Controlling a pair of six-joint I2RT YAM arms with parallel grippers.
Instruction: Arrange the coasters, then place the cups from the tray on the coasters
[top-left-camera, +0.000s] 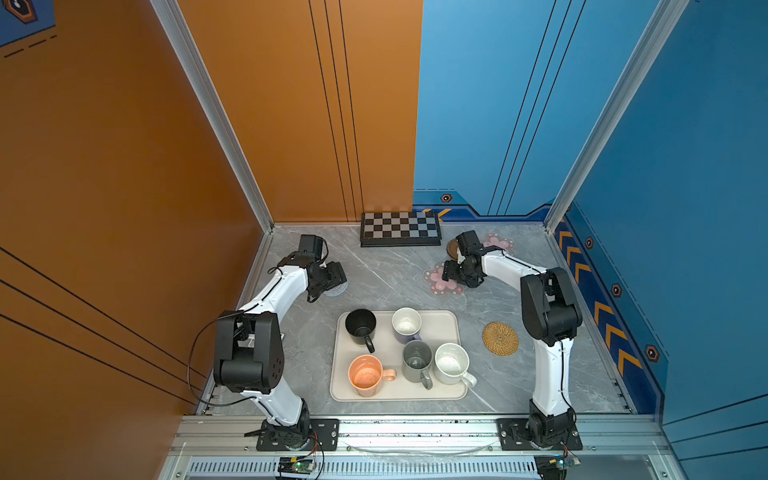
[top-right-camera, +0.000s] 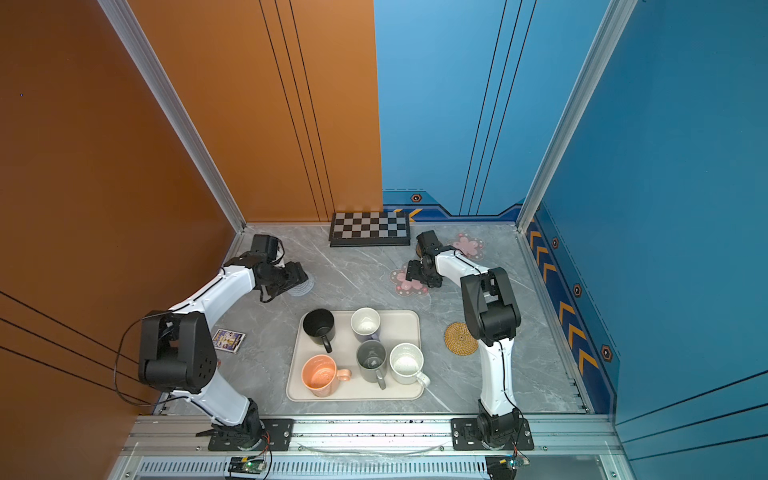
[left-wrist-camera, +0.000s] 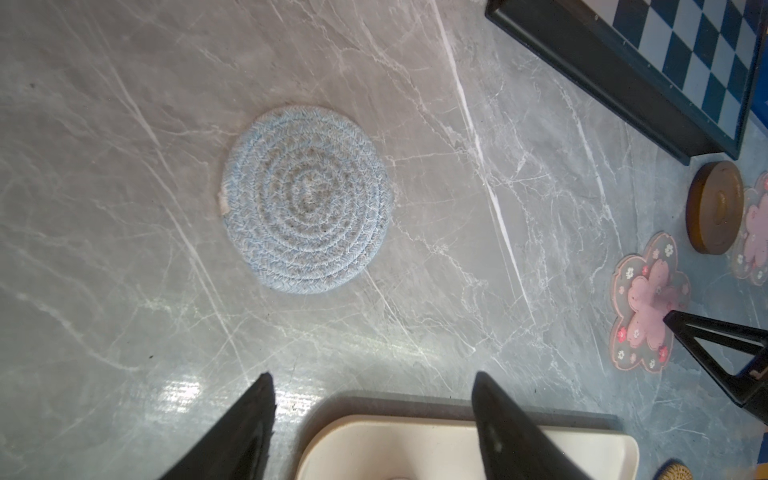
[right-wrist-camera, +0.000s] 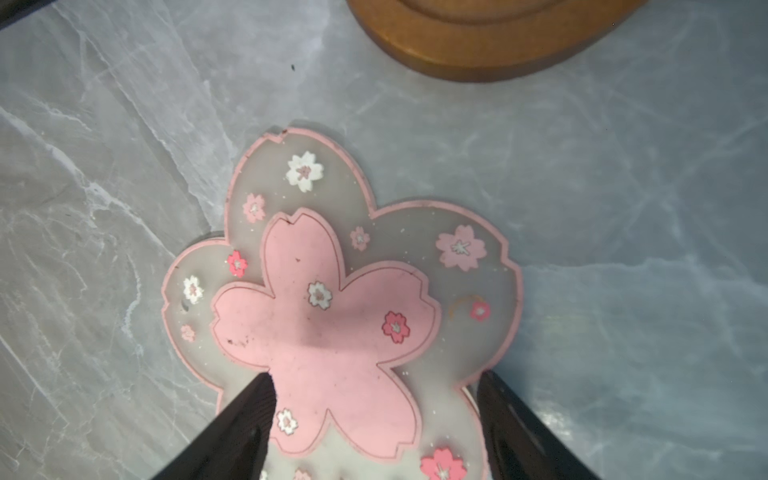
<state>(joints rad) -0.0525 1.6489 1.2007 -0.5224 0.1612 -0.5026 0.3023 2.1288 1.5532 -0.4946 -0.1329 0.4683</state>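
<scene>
I have the cream-beige tray (top-left-camera: 399, 390) lying flat, with all five mugs upright on it. The black mug (top-left-camera: 360, 326) is at its far left corner and the lavender mug (top-left-camera: 406, 324), white inside, is at the far middle. The grey mug (top-left-camera: 417, 360) stands just nearer than the lavender one. The white speckled mug (top-left-camera: 451, 363) is right beside the grey one, its handle reaching over the tray's right rim. The orange-peach mug (top-left-camera: 365, 376) is at the near left.

All five coasters lie flat off the tray:
- The woven rattan coaster (top-left-camera: 500, 338) is just right of the tray.
- One pink flower coaster (top-left-camera: 434, 278) is beyond the tray's far right corner.
- The brown wooden coaster (top-left-camera: 452, 249) and the second pink flower coaster (top-left-camera: 498, 241) are farther beyond, close together. I can't tell if they touch.
- The blue-grey braided coaster (left-wrist-camera: 306, 199) is beyond the tray's far left corner.
</scene>
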